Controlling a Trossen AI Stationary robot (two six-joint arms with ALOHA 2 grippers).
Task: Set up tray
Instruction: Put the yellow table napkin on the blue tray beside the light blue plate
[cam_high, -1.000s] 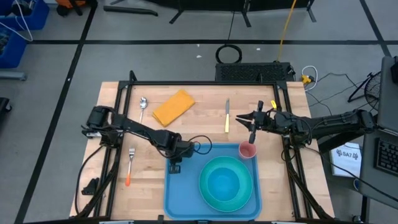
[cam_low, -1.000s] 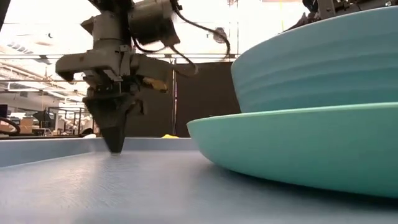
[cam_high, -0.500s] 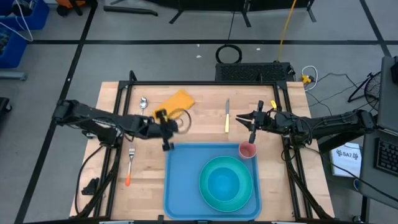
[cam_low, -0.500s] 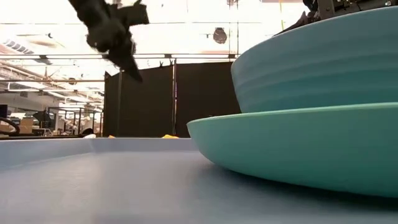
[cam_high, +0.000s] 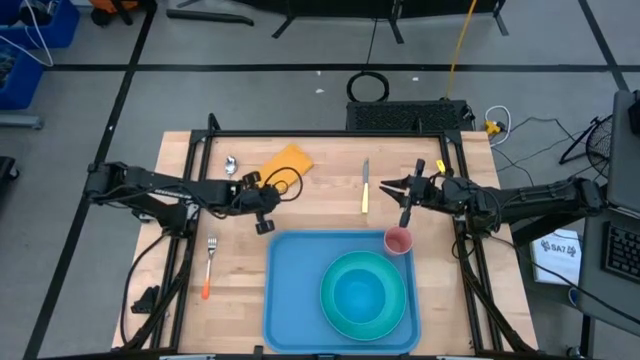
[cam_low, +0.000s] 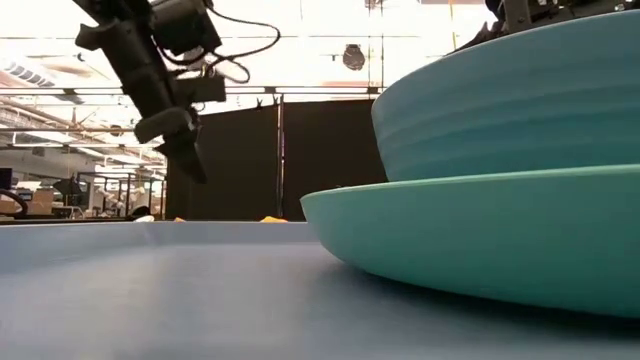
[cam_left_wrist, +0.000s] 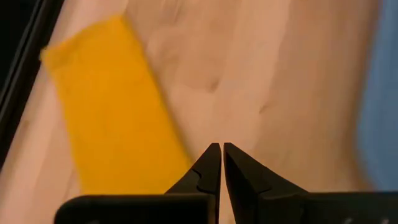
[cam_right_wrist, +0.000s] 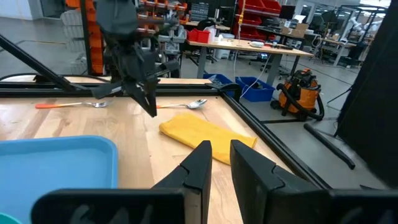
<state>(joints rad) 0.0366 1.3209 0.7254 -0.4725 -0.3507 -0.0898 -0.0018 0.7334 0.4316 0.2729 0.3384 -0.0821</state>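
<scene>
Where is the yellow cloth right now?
Seen from above, the yellow cloth lies at the table's far left, between the spoon and the knife, just beyond the left gripper.

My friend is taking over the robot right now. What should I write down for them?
Left pincer: shut, holding nothing, raised over the bare table between the yellow napkin and the tray.
Right pincer: fingers a little apart, holding nothing, hanging near the knife, just behind the pink cup.
Done: the tray lies at the table's front edge with the teal plate and the bowl stacked on it; the cup stands at its far right corner.
Left, probably: napkin, knife, spoon and fork lie on the table, outside the tray.
</scene>
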